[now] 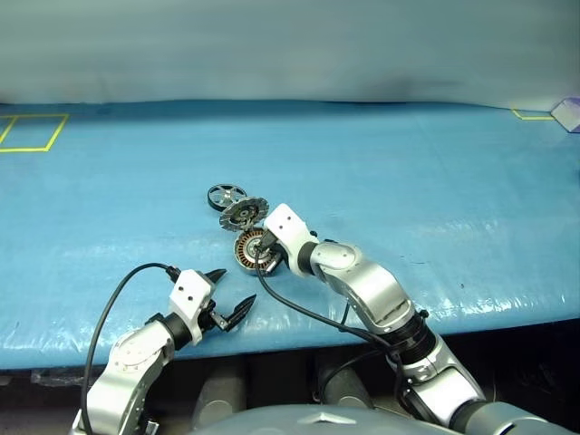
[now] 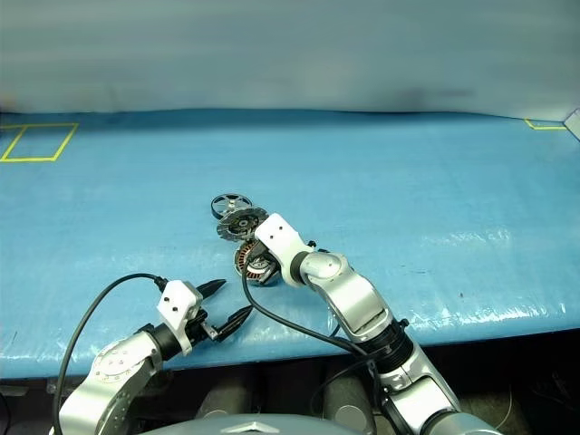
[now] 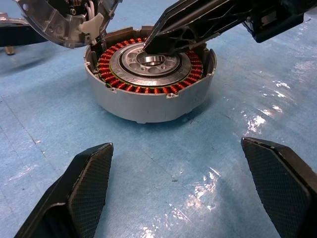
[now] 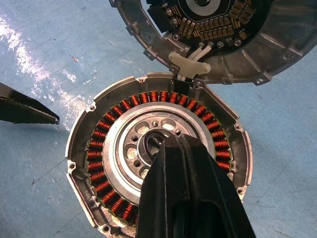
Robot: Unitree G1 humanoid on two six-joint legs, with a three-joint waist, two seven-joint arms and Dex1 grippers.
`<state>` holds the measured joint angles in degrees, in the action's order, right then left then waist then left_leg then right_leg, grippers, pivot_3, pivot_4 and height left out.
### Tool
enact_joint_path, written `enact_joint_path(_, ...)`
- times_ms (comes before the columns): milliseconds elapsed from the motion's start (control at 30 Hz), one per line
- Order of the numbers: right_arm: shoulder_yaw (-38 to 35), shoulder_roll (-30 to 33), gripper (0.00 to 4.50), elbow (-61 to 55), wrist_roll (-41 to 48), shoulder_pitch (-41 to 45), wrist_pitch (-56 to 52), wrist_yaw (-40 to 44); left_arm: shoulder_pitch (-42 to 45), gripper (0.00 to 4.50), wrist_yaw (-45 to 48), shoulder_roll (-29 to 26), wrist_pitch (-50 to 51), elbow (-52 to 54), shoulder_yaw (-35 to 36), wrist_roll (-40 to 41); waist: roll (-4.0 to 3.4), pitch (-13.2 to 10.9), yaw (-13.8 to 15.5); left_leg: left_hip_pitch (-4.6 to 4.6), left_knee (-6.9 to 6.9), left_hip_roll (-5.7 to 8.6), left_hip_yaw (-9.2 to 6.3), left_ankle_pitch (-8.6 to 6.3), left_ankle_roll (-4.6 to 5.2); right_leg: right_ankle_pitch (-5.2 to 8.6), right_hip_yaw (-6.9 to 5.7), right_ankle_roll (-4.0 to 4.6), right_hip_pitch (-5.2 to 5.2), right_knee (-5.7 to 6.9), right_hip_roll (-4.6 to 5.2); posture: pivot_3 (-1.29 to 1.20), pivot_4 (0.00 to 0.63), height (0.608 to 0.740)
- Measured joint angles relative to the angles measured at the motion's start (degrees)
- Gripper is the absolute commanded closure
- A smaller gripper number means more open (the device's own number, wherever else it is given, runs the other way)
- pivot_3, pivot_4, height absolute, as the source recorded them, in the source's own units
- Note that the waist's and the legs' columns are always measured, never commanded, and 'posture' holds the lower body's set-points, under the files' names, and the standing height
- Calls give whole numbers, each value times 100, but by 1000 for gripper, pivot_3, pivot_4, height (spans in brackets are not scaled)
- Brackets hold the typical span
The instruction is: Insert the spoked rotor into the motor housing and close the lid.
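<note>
The housing (image 4: 158,158) lies open on the blue tabletop (image 1: 435,181), lid (image 4: 223,39) tilted back, rotor (image 1: 226,195) just beyond, unpicked. The right hand (image 4: 166,146), closed and empty, is set at the hub; the left hand (image 3: 173,193) is spread wide nearby. Fetching the rotor is judged next.

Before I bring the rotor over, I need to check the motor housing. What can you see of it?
The motor housing is a round, shallow grey metal cup lying flat on the blue table, open side up. Inside runs a ring of copper-coloured windings around a silver centre hub with small holes. No rotor sits in it. The lid stands tilted open, joined at its far edge by white wires. The shut right gripper has its tips at the hub's central hole.
</note>
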<state>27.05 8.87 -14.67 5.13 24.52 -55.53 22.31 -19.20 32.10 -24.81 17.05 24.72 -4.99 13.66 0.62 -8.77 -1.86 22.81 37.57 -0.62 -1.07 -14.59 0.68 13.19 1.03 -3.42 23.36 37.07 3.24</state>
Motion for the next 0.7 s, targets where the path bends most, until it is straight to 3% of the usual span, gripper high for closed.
enact_joint_path(700,220,-21,4462,-32,-22,-115,253,137,30,0,5,-6,2,-27,0,-6,0,0,-23,1,-1,-1,0,0,0,0,0,0,-2,3,-1,0,150,740)
